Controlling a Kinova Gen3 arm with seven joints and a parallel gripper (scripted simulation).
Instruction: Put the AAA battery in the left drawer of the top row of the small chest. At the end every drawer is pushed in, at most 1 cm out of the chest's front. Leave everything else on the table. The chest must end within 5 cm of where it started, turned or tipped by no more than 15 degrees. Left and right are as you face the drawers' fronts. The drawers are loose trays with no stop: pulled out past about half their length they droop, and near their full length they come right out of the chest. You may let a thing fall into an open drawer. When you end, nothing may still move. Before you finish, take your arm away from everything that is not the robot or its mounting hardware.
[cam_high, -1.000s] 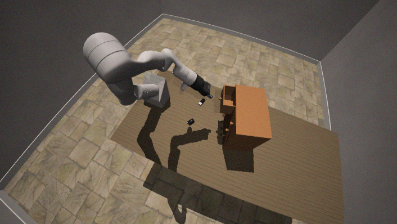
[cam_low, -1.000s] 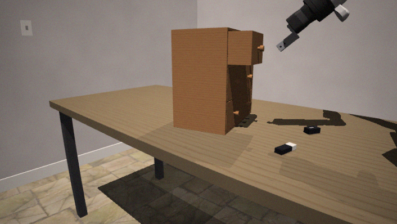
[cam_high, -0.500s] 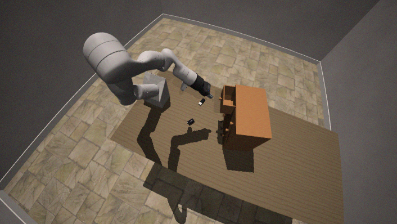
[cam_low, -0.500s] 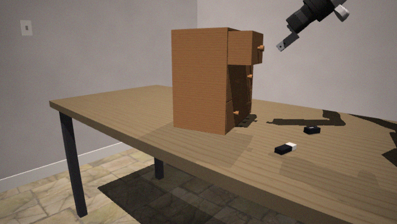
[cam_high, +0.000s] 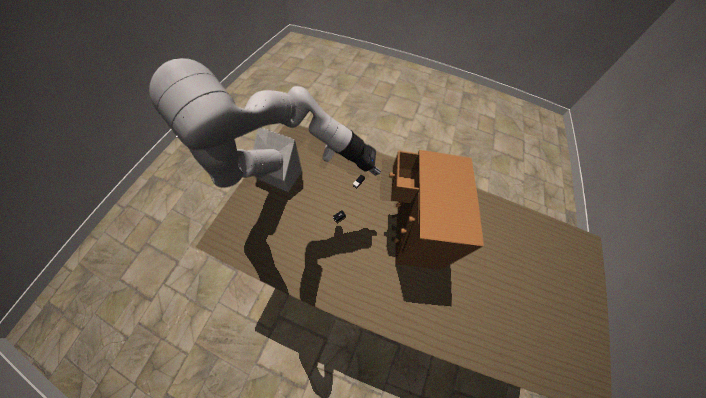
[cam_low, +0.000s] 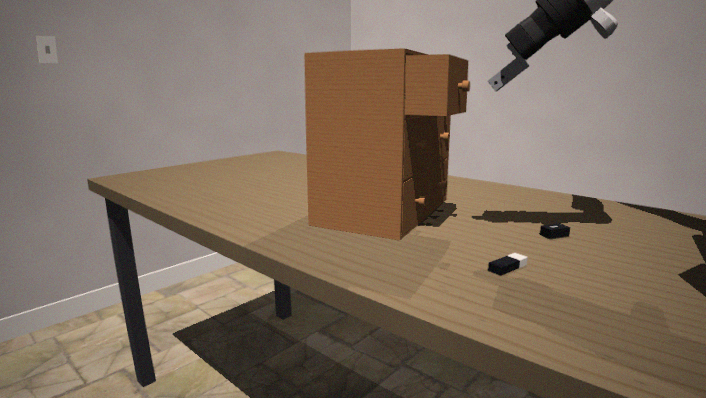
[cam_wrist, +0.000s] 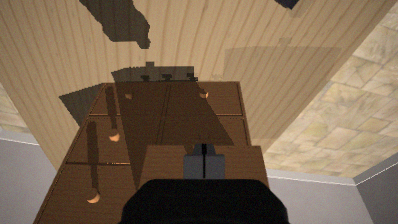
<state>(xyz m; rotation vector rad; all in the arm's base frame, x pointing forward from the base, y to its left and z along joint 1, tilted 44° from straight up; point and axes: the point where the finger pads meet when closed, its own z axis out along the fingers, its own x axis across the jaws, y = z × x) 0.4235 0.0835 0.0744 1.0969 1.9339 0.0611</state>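
Observation:
The small wooden chest (cam_high: 447, 200) (cam_low: 355, 140) (cam_wrist: 190, 110) stands upright on the table (cam_high: 525, 280) (cam_low: 225, 185). Its top-row left drawer (cam_high: 406, 186) (cam_low: 435, 85) (cam_wrist: 160, 165) is pulled partly out, and nothing shows inside it. The other drawers sit flush. The AAA battery (cam_high: 358, 181) (cam_low: 507, 264), a small black bar with a white end, lies on the table in front of the chest. My gripper (cam_high: 376, 171) (cam_low: 497, 86) (cam_wrist: 204, 155) is shut and empty. It hangs in the air just in front of the open drawer's knob (cam_low: 464, 85), high above the battery.
A small black block (cam_high: 339, 216) (cam_low: 554, 230) lies on the table farther from the chest than the battery. The robot's grey base pedestal (cam_high: 277, 160) stands at the table's far edge. The table's front edge (cam_low: 350, 305) is near the chest's side.

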